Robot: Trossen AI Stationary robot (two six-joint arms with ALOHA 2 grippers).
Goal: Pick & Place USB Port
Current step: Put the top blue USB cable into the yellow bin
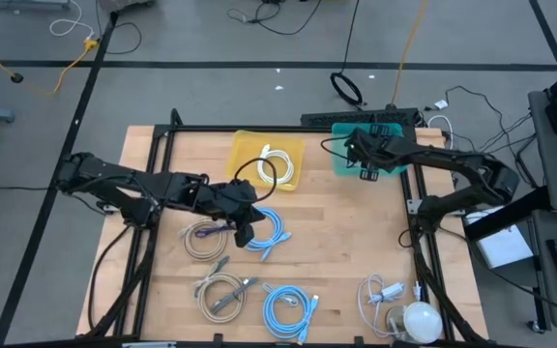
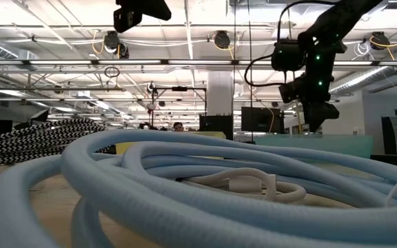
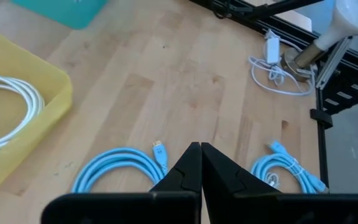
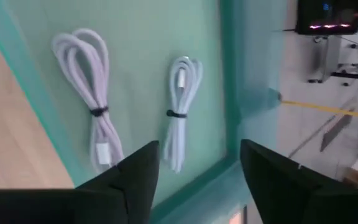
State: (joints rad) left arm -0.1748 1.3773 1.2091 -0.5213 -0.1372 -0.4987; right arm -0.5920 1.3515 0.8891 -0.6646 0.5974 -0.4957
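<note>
Two bins sit at the far side of the table [image 1: 162,164]: a yellow bin [image 1: 269,159] with one coiled white cable [image 1: 277,162] in it, and a teal bin [image 1: 341,159] to its right. The right wrist view shows two bundled white cables lying side by side on the teal bin's floor, one [image 4: 95,93] and the other [image 4: 182,99], each tied with a dark band.

The right pincer [image 1: 370,162] hangs over the teal bin with its fingers spread apart and nothing between them; both bundles lie below it, released. The left pincer [image 1: 245,227] is over the middle of the table, fingers clenched together and grasping nothing.

On the bare wood there are two light-blue cable coils, one [image 1: 269,232] just beside the left pincer and one [image 1: 288,309] near the front edge. Two beige braided coils lie to their left, one [image 1: 201,237] farther and one [image 1: 222,295] nearer. A loose white cable with a small adapter [image 1: 380,295] lies at the near right corner beside a white rounded object [image 1: 419,319], which is cut off by the frame and hard to identify.

In the low view a blue coil fills the foreground and hides most of the table. From above, the right arm covers part of the teal bin, so its contents cannot be counted there.
</note>
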